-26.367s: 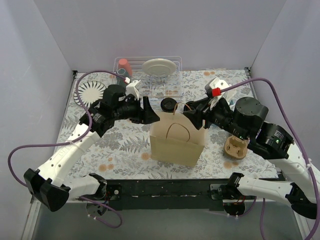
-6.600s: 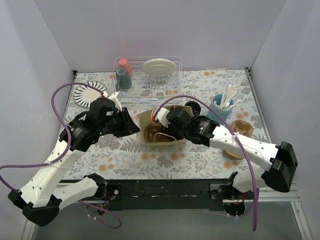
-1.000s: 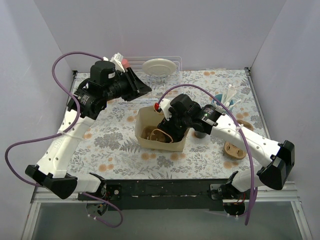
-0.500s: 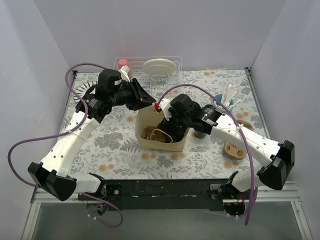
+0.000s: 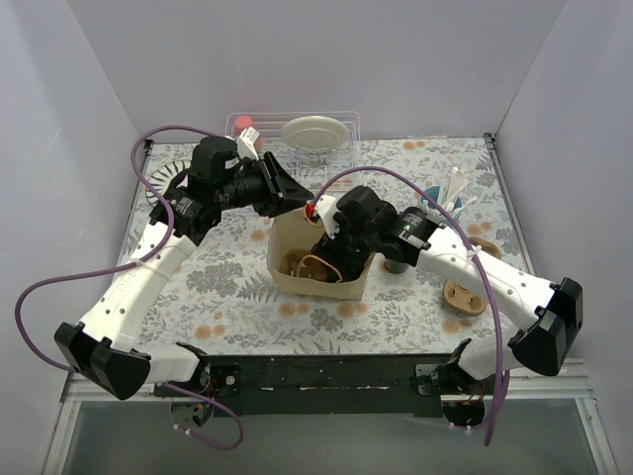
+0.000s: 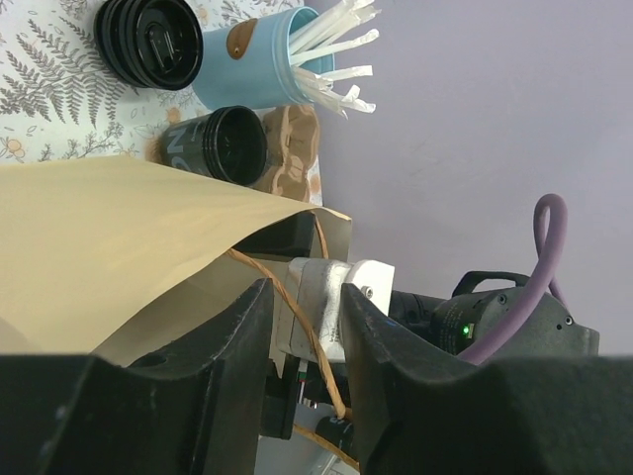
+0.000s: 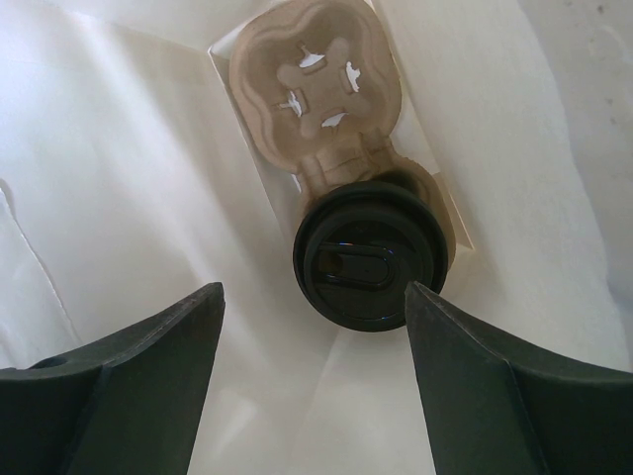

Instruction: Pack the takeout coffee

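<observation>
Black cup (image 6: 220, 144), pale lettering (image 6: 177, 147) unreadable

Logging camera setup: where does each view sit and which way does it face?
Top external: above and behind the bases, facing down at the table; left arm and right arm meet at the paper bag.
Left wrist: at the bag's rim, facing sideways towards the light-blue cup; left gripper fingers frame a bag handle.
Right wrist: inside the bag, facing down at the lidded cup in its carrier; right gripper fingers spread.
Shared: top and right wrist both show the carrier.
</observation>
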Robot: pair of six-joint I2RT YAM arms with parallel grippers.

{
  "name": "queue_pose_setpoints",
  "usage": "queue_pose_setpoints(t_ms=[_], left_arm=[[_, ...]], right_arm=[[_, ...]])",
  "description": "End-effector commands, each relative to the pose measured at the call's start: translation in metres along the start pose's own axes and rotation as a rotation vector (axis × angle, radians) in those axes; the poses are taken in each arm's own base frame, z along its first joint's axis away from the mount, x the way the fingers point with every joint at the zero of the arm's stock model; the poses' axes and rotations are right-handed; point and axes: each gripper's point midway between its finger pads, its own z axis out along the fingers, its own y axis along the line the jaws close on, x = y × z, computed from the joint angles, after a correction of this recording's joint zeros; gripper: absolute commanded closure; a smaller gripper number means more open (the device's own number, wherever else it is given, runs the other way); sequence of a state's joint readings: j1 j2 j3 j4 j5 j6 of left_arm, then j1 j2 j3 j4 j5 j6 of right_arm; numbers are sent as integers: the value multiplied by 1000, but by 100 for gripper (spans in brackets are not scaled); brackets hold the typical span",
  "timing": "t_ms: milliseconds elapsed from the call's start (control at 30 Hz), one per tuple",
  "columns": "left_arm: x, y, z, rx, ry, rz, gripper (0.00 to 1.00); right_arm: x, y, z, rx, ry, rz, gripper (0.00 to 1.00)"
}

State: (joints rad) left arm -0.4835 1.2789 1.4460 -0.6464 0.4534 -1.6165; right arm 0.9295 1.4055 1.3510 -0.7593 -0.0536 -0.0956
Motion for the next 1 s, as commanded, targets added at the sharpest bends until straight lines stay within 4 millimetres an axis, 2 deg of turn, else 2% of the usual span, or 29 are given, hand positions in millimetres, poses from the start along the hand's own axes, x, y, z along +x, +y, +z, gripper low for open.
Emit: queue_pose_setpoints(t_ms=[0, 233, 333, 400, 467, 700, 967], left_arm=[[6, -11, -12, 53, 10, 3, 67], [11, -8, -12, 52, 33, -12, 77], [11, -8, -14, 53, 27, -8, 84], [11, -8, -14, 54, 25, -8, 95], [11, -8, -13, 54, 26, -8, 100], [7, -8, -11, 36, 17, -1, 100], [5, 2, -7, -9, 11, -9, 100]], right_arm=[[-12, 0, -1, -7, -45, 8, 19], [-10, 0, -1, -2, -44, 12, 19], [-10, 0, -1, -3, -43, 12, 19], [-10, 0, 0, -3, -41, 13, 19], [-10, 0, -1, -3, -43, 14, 20], [-7, -1, -4, 9, -45, 14, 20], [-15, 1, -11, -1, -98, 15, 20]])
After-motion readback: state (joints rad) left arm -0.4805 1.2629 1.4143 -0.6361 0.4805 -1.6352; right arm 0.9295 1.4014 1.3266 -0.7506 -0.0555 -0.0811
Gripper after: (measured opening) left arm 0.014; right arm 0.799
